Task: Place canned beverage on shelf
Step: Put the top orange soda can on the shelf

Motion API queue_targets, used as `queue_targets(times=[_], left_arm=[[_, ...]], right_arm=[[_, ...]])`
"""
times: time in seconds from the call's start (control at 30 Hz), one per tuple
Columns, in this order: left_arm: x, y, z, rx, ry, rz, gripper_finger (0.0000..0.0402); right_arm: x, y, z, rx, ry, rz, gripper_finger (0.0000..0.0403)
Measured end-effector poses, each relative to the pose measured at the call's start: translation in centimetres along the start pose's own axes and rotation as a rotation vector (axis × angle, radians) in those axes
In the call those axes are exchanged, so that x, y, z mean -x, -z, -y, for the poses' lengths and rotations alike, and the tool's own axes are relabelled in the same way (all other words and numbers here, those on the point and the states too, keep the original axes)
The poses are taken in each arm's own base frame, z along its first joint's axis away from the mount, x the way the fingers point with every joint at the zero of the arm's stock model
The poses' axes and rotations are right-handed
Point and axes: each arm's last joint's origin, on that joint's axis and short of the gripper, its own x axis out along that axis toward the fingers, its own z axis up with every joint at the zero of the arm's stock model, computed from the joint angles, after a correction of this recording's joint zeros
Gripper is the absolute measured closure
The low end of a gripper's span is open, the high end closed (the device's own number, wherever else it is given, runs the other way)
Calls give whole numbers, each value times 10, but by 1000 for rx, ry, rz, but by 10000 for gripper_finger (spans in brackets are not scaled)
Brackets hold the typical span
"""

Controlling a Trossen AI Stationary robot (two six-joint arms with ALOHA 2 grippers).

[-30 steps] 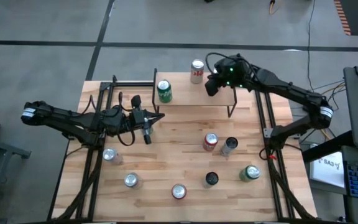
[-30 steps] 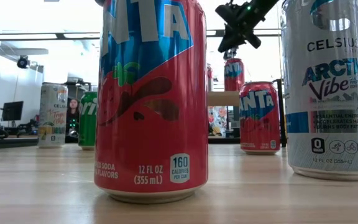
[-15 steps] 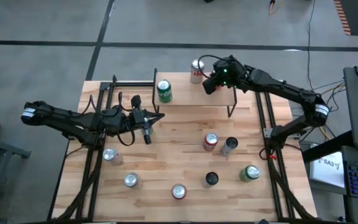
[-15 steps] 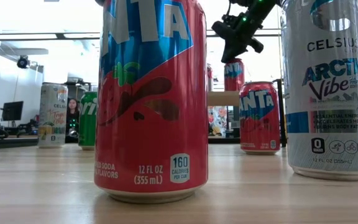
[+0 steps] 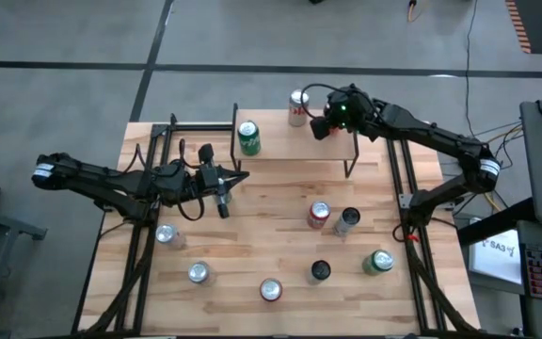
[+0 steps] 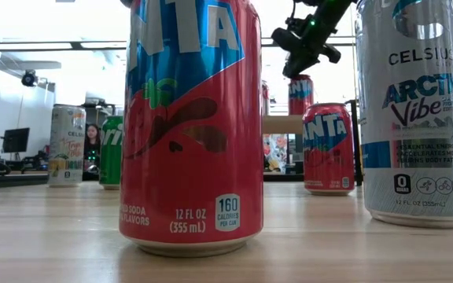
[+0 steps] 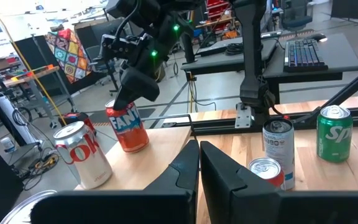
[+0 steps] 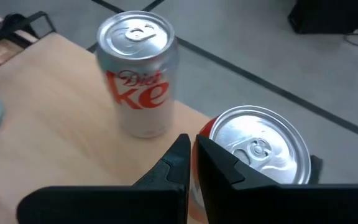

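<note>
The shelf (image 5: 285, 149) stands at the table's far side. On it stand a green Sprite can (image 5: 248, 138), a Diet Coke can (image 8: 139, 71) and an orange-red Fanta can (image 7: 127, 126). My right gripper (image 8: 191, 142) is shut and slants down just over the Fanta can's top (image 8: 261, 148), beside the Diet Coke can. In the low view the right gripper (image 6: 296, 69) hangs right above that can (image 6: 300, 94). My left gripper (image 7: 199, 148) is shut and level over the table's left middle (image 5: 222, 203), holding nothing. My right gripper's shut fingertips (image 7: 124, 99) come slanting from above at the rim of the Fanta can's top (image 8: 213, 132). I cannot tell whether they touch it. The can stands upright on the shelf board.
Several cans stand on the near half of the table: a red Fanta (image 5: 319, 215), a dark can (image 5: 347, 220), a black one (image 5: 320, 271), a green one (image 5: 378, 262), silver ones (image 5: 166, 234) (image 5: 199, 273) and a red one (image 5: 270, 290). Black frame rails (image 5: 149, 179) run along both sides.
My right gripper has turned at the wrist above the Fanta can on the shelf, swinging a little toward the Diet Coke can and back, and has stayed shut. The Fanta can has shifted slightly; the other cans on the shelf stand as before.
</note>
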Motion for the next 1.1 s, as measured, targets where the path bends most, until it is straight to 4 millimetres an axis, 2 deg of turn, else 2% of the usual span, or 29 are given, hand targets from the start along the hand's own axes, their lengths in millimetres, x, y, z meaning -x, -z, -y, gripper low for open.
queue_targets(times=[1.1], left_arm=[[0, 0, 0, 3, 0, -1, 402]], right_arm=[[-3, 0, 10, -15, 80, -13, 385]])
